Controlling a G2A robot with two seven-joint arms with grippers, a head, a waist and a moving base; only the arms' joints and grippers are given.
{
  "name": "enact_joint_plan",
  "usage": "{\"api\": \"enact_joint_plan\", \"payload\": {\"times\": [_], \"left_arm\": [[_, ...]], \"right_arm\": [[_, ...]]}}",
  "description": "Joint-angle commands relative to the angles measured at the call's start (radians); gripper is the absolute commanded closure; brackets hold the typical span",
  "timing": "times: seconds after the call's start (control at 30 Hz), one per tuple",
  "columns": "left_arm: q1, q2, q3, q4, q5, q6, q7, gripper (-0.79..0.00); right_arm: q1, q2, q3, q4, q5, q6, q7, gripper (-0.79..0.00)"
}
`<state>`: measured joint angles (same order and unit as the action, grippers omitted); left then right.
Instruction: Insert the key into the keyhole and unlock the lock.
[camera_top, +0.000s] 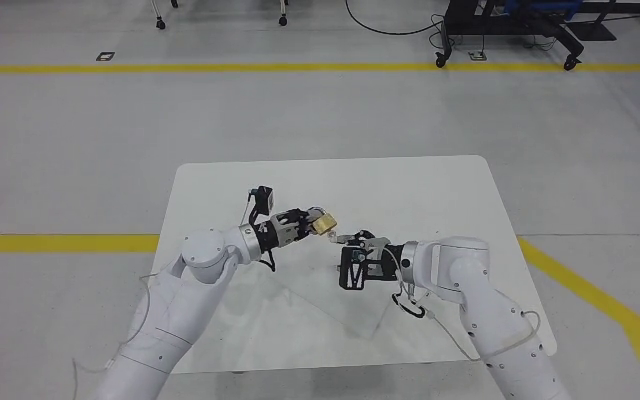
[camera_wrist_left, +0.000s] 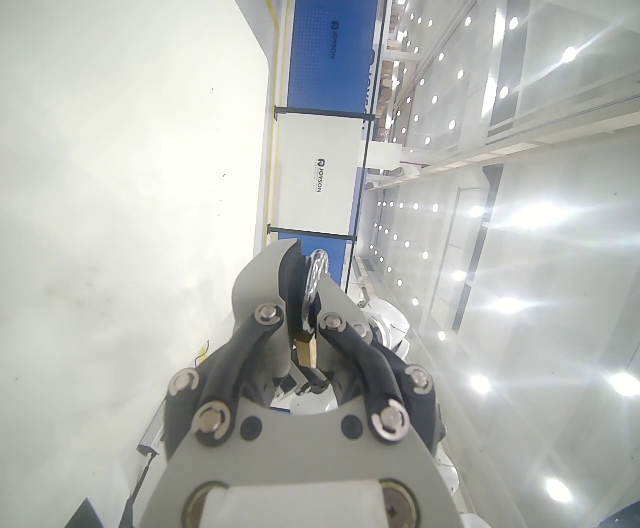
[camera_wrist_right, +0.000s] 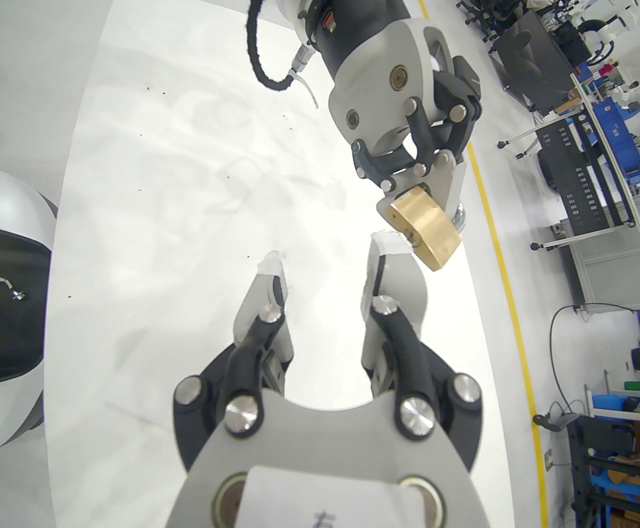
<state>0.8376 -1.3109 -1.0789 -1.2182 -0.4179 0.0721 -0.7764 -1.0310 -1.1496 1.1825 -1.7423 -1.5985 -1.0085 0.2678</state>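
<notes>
White table (camera_top: 430, 200) stands on a grey floor with yellow lines, and both arms are held above its middle part. The left gripper (camera_wrist_left: 307, 280) has its jaws closed on the lock (camera_wrist_right: 425, 227) and holds it in the air over the table, near the centre.

The lock has a rectangular brass body with a smooth, slightly shiny surface. In the left wrist view a silver shackle (camera_wrist_left: 315, 272) is pressed between the two pads, and only a narrow edge of the brass body shows below it. The narrow bottom face of the lock points toward the right gripper (camera_wrist_right: 327, 252), and the keyhole (camera_wrist_right: 411, 236) is on this face.

The right gripper has its jaws spread apart and holds nothing between them. One of its fingertips (camera_wrist_right: 385, 245) is just beside the bottom face of the lock; whether it touches the brass cannot be told.

A small dark part sits at the keyhole, but it is too small to say what it is. The left gripper's fingers hide most of the shackle in the right wrist view. In the top view the lock (camera_top: 322, 222) appears only as a small brass spot.
</notes>
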Motion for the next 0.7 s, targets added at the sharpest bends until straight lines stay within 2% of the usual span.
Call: {"api": "enact_joint_plan", "payload": {"times": [0.0,0.07,0.13,0.27,0.3,0.33,0.37,0.4,0.47,0.5,0.6,0.67], "left_arm": [[0.009,0.0,-0.001,-0.003,0.01,-0.003,0.025,0.0],[0.026,-0.001,-0.004,-0.027,0.027,-0.025,0.091,0.0],[0.053,-0.003,-0.014,-0.052,0.028,-0.07,0.174,0.0],[0.109,-0.01,-0.03,-0.071,-0.017,-0.142,0.293,0.0],[0.115,-0.012,-0.029,-0.074,-0.022,-0.148,0.304,0.0],[0.119,-0.012,-0.029,-0.075,-0.024,-0.15,0.309,0.0],[0.122,-0.014,-0.025,-0.077,-0.027,-0.148,0.309,0.0],[0.123,-0.015,-0.022,-0.077,-0.028,-0.146,0.306,0.0],[0.12,-0.016,-0.013,-0.078,-0.015,-0.136,0.3,0.0],[0.117,-0.017,-0.009,-0.08,-0.006,-0.132,0.3,0.0],[0.113,-0.018,-0.001,-0.092,0.015,-0.126,0.289,0.0],[0.112,-0.019,0.001,-0.103,0.026,-0.125,0.283,0.0]], "right_arm": [[0.0,0.0,0.0,0.0,0.0,0.0,0.0,-0.785],[-0.002,0.0,0.001,-0.002,0.002,0.009,-0.004,-0.785],[-0.017,0.0,0.014,-0.014,0.014,0.061,-0.052,-0.785],[-0.06,0.009,0.051,-0.035,-0.03,0.13,-0.12,-0.594],[-0.07,0.012,0.056,-0.041,-0.038,0.136,-0.135,-0.536],[-0.076,0.013,0.06,-0.046,-0.045,0.143,-0.145,-0.526],[-0.087,0.015,0.069,-0.058,-0.066,0.169,-0.167,-0.48],[-0.095,0.017,0.072,-0.068,-0.091,0.193,-0.184,-0.379],[-0.11,0.021,0.072,-0.097,-0.199,0.274,-0.2,-0.32],[-0.119,0.022,0.061,-0.104,-0.244,0.305,-0.221,-0.24],[-0.127,0.023,0.034,-0.083,-0.31,0.357,-0.288,-0.163],[-0.116,0.023,0.015,-0.052,-0.335,0.361,-0.296,-0.175]]}}
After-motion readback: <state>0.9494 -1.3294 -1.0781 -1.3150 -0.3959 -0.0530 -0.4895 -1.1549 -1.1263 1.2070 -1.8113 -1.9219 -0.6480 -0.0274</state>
